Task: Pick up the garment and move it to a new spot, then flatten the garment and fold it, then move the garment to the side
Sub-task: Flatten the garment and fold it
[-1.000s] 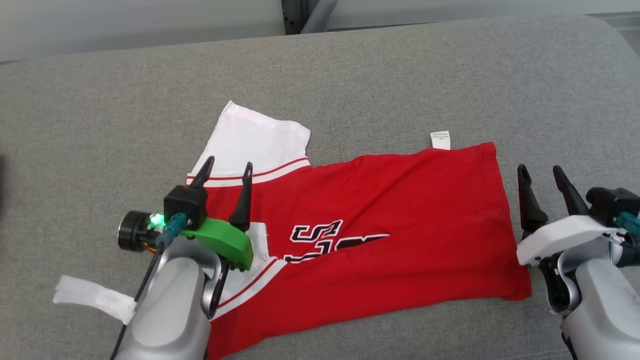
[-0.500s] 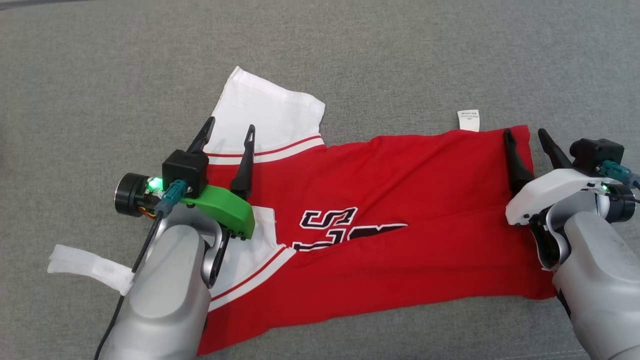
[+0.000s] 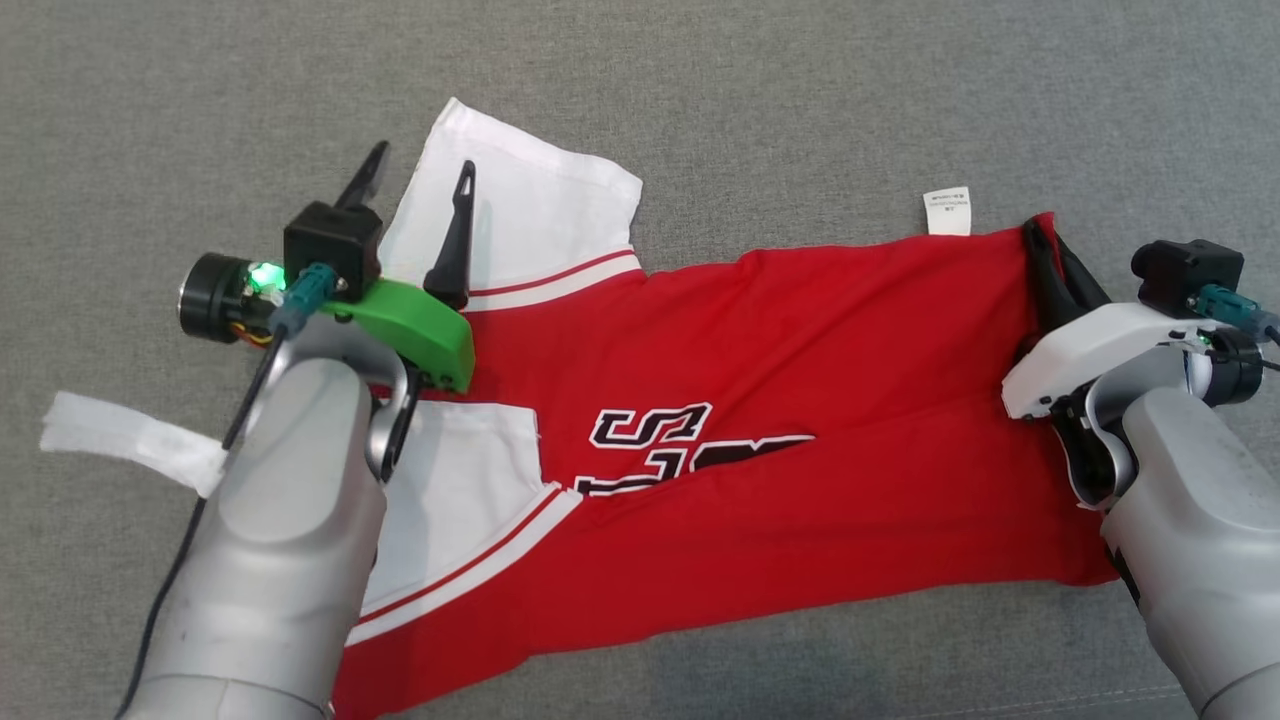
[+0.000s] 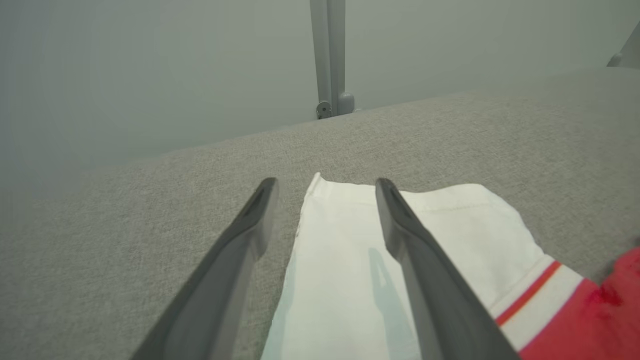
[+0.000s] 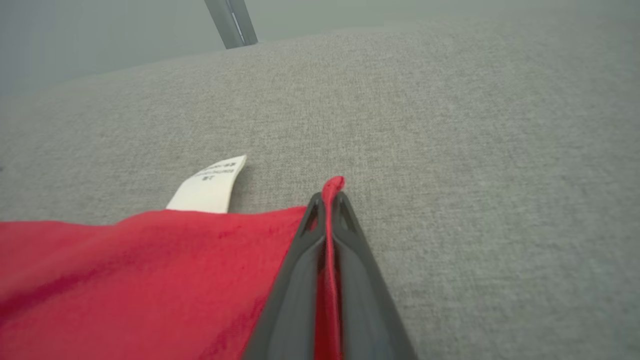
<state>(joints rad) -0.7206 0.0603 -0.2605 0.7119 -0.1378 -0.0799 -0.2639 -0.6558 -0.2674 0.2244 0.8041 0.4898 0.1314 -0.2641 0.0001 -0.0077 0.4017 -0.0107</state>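
The garment (image 3: 780,400) is a red jersey with white sleeves, red-striped cuffs and black-and-white lettering, lying folded lengthwise across the grey cushion. My right gripper (image 3: 1040,245) is shut on the garment's far right corner, and a strip of red cloth (image 5: 329,235) shows pinched between its fingers. A white care label (image 5: 210,187) sticks out beside that corner. My left gripper (image 3: 420,180) is open above the white sleeve (image 4: 350,260); one finger is over the sleeve, the other over bare cushion beside the sleeve's edge.
The grey fabric cushion (image 3: 800,120) stretches all around the garment. A strip of white tape (image 3: 130,440) is attached to the cable on my left arm. A grey post (image 4: 330,55) stands behind the cushion's far edge, before a pale wall.
My right gripper moved forward to the red corner and shut on it. My left gripper advanced, still open, from the striped cuff to the sleeve's far end. The head camera tilted down.
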